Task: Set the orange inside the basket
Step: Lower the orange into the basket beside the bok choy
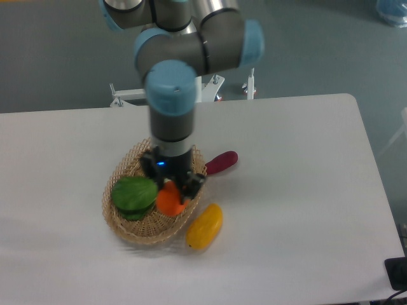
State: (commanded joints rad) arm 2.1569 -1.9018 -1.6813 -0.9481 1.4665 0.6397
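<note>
A UR5e arm hangs over the basket (130,230) with the orange (168,200) pinched between the jaws of its gripper (172,189), the dark fingers closed against the fruit on either side. The orange sits over the right half of the basket, inside the line of the rim, above and to one side of a green leafy vegetable (134,194) that fills the left half. The fruit is still held well above the weave; the wrist hides the back of the basket and part of the greens.

By the look of it, the carrying is still under way: the orange is not yet where it should go, and what is left is to lower it, let the jaws part, leave the fruit lying in the basket and lift the arm clear. The release is not yet made, so the task cannot be counted finished. The orange is held in the air, well above the rim and the vegetable.

Outside the basket, on the white table (305,210), a yellow fruit (205,226) lies just beside the lower right rim, and a purple vegetable (221,162) lies near the upper right rim. Neither touches the gripper.
</note>
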